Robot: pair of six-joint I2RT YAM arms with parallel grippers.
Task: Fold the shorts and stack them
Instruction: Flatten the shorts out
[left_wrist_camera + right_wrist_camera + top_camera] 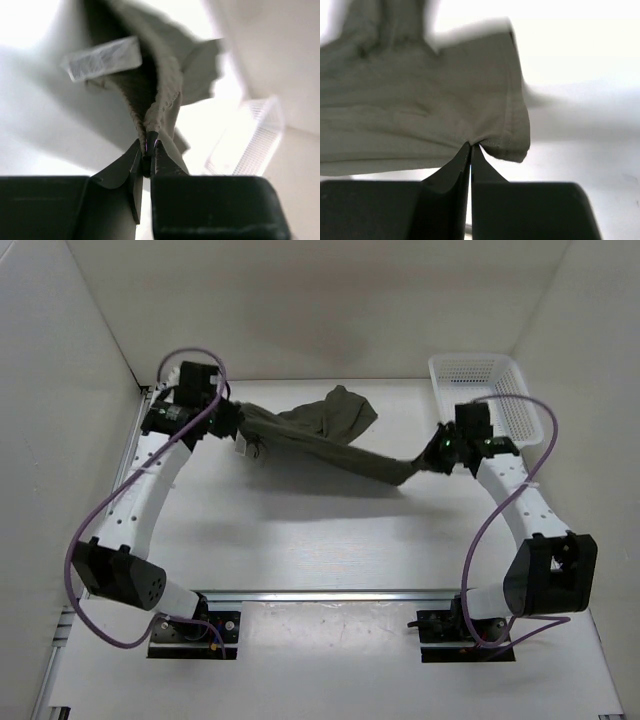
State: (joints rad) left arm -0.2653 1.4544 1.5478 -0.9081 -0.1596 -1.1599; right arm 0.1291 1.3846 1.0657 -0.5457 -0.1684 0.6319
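There is one pair of shorts [320, 435], dark green. It hangs in the air over the far half of the table [330, 540], pulled out between two grippers. The left gripper [150, 145] has its jaws pinched on the thick stitched edge of the cloth, near one white tag [102, 57]. The right gripper [471, 147] has its jaws pressed tight on a corner of the hem. One white basket [480, 370] sits in the far right corner. I see its mesh bottom, and the right arm hides part of it.
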